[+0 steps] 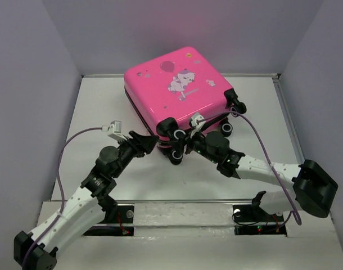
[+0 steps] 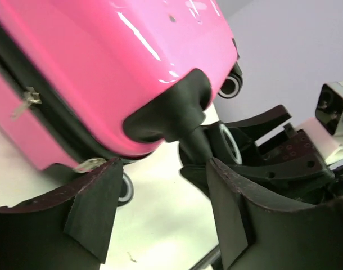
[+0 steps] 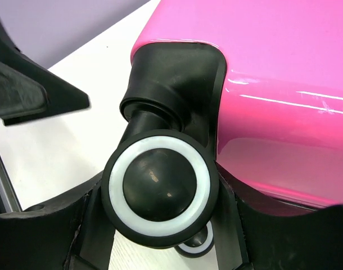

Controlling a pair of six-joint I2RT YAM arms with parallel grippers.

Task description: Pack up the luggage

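The hot-pink luggage point(image 1: 174, 84) lies flat and closed at the back middle of the table, print side up, wheels toward me. My left gripper point(image 1: 153, 143) is open and empty at its near-left corner; in the left wrist view point(image 2: 160, 225) the pink shell point(image 2: 104, 56), the black zipper band and a black corner wheel housing point(image 2: 171, 112) sit just beyond the fingers. My right gripper point(image 1: 184, 140) is closed round a black and white wheel point(image 3: 160, 188) at the near corner, one finger on each side; the shell point(image 3: 284, 67) fills the upper right of that view.
The white table point(image 1: 104, 101) is walled in by grey panels on the left, the back and the right. Other wheels point(image 1: 225, 128) stick out on the luggage's near-right side. Purple cables loop from both wrists. A raised rail point(image 1: 177, 208) runs along the near edge.
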